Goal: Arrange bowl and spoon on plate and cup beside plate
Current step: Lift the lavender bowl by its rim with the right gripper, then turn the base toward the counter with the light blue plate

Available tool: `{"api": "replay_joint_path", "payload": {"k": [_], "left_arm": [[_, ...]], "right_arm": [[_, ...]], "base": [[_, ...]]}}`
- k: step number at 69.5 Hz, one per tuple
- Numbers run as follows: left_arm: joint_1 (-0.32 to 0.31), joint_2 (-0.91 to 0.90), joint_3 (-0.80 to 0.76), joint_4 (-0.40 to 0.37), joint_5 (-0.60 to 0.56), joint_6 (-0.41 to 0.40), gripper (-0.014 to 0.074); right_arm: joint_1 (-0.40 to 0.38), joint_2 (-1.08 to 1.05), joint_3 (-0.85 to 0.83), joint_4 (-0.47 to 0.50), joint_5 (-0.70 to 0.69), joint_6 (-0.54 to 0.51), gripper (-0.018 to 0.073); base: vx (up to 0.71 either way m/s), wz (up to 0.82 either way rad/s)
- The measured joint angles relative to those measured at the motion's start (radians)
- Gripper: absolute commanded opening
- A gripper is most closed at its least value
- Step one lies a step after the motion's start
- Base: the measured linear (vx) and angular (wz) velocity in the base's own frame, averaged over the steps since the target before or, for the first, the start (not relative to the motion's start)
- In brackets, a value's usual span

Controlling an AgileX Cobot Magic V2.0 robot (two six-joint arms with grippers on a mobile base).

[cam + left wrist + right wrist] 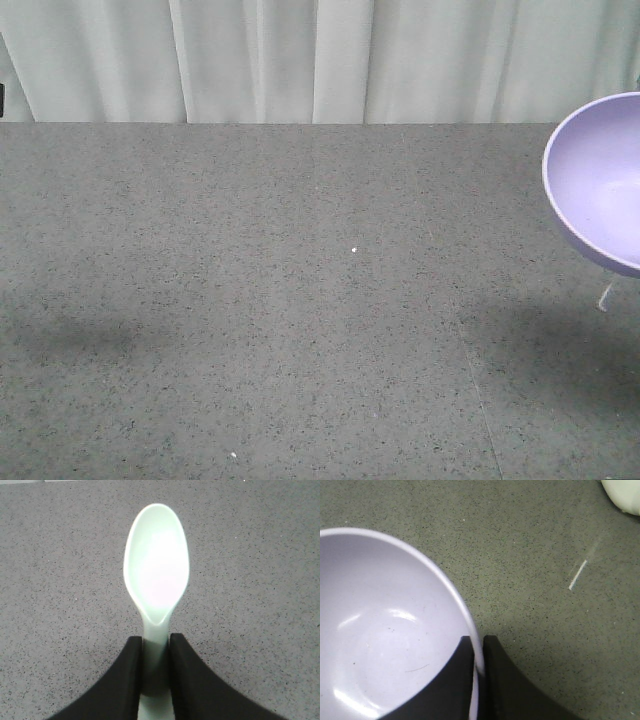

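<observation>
Bowl (598, 180) hung tilted over the worktop (300, 300) at its right edge, with the rim pinched by the right hand (479, 652), probably for carrying it to the plate, which I could not see. The left hand (156, 647) pinched the spoon (156, 575) by its handle, scoop pointing forward. No writing was readable anywhere.

Wide front, close wrists, shared bowl (600, 185)
</observation>
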Motion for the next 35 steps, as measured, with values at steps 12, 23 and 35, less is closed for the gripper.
{"api": "replay_joint_path", "payload": {"k": [12,23,35], "left_arm": [[0.000,0.000,0.000,0.000,0.000,0.000,-0.0006],[0.000,0.000,0.000,0.000,0.000,0.000,-0.0006],[0.000,0.000,0.000,0.000,0.000,0.000,-0.0006]], "right_arm": [[0.000,0.000,0.000,0.000,0.000,0.000,-0.0006],[0.000,0.000,0.000,0.000,0.000,0.000,-0.0006],[0.000,0.000,0.000,0.000,0.000,0.000,-0.0006]], "base": [[0.00,0.00],[0.00,0.00],[-0.01,-0.02]]}}
